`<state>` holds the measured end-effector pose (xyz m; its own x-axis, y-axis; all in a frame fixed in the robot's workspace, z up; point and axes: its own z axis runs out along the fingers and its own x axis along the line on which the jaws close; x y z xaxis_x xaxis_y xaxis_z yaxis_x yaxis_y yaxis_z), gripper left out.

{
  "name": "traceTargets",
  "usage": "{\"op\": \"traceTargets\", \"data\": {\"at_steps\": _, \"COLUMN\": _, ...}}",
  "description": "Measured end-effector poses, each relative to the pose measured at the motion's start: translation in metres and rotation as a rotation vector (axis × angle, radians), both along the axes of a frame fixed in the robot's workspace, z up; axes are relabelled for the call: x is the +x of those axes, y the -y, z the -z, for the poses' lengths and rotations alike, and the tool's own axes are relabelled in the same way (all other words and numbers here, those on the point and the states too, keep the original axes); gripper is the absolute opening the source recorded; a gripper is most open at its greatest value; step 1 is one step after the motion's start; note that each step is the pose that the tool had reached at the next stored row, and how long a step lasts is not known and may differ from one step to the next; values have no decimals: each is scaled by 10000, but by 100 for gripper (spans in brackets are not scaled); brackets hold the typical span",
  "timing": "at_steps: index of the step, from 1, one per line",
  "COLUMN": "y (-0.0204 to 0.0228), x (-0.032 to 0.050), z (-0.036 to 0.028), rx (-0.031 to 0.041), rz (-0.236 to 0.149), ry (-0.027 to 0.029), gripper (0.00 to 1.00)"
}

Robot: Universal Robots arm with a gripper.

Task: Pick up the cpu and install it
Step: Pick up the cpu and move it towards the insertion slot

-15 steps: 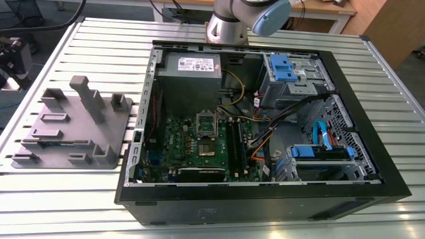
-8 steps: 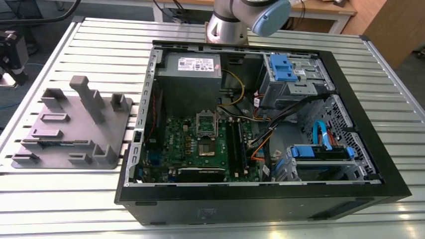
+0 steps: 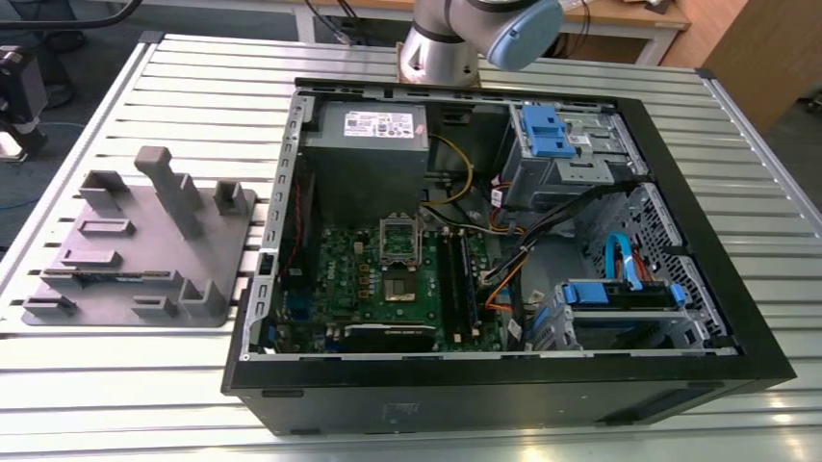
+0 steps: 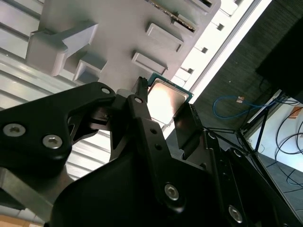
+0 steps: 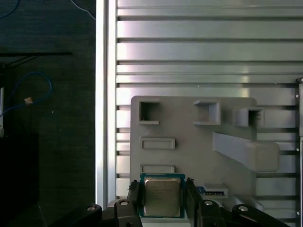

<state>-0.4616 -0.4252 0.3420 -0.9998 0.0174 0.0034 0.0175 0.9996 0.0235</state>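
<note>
The cpu (image 5: 162, 196) is a flat square chip with a silver-grey top and a dark green rim. It sits between the two black fingers (image 5: 134, 194) of my gripper (image 5: 162, 201), which is shut on its opposite edges. In the second wrist view the cpu (image 4: 166, 98) is likewise clamped in the gripper (image 4: 163, 106). It hangs well above the grey holder plate (image 5: 189, 142), near that plate's edge. In the exterior view the plate (image 3: 141, 241) lies on the slatted table to the left of the open computer case (image 3: 514, 241), whose motherboard socket (image 3: 400, 284) lies bare with its metal frame (image 3: 398, 241) raised.
The plate carries raised blocks, a tall post (image 3: 173, 188) and a green circuit strip (image 3: 110, 279). Inside the case are cables (image 3: 514, 260), blue drive brackets (image 3: 617, 294) and a power supply (image 3: 366, 130). The arm's base (image 3: 444, 48) stands behind the case. A blue cable (image 5: 28, 92) lies on the floor.
</note>
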Motion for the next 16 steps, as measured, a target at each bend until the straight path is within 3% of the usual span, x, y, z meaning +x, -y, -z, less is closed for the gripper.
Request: {"op": "traceTargets", "data": {"at_steps": 16, "y": 0, "x": 22, "z": -29, "rx": 0, "rz": -1, "ry": 0, "gripper": 47}}
